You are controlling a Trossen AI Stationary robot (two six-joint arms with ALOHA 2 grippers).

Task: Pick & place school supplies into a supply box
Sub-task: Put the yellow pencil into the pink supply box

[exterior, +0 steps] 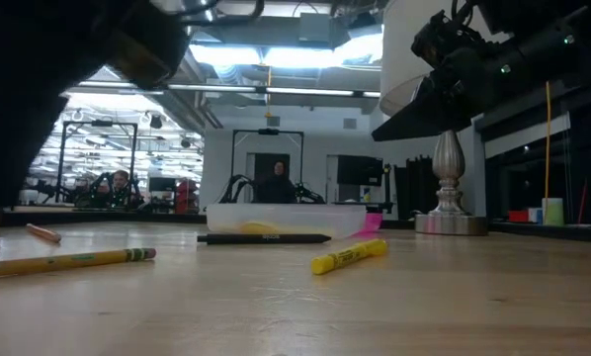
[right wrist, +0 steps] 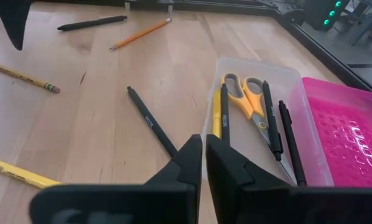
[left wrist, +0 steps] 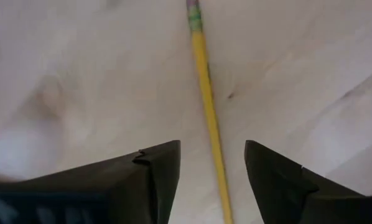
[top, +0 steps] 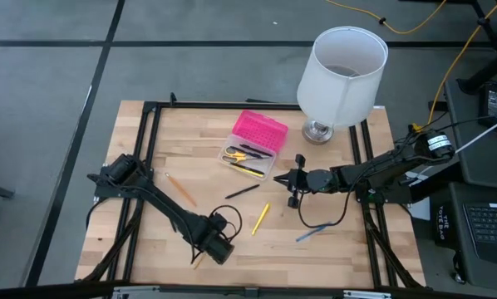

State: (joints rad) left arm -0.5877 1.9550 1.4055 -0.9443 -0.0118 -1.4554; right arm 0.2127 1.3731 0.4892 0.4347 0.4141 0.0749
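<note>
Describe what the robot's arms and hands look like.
Both arms are dark, jointed and slim. The left hand has two black, wedge-shaped fingers; the right hand has flat black fingers. A black cable loops under the right arm, and a white band marks its base.

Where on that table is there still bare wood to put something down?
Bare wood lies along the far edge left of the pink supply box, and at the near right corner past the blue pen. The middle is crowded: black pen, yellow highlighter, right end effector, and the lamp fills the far right.
</note>
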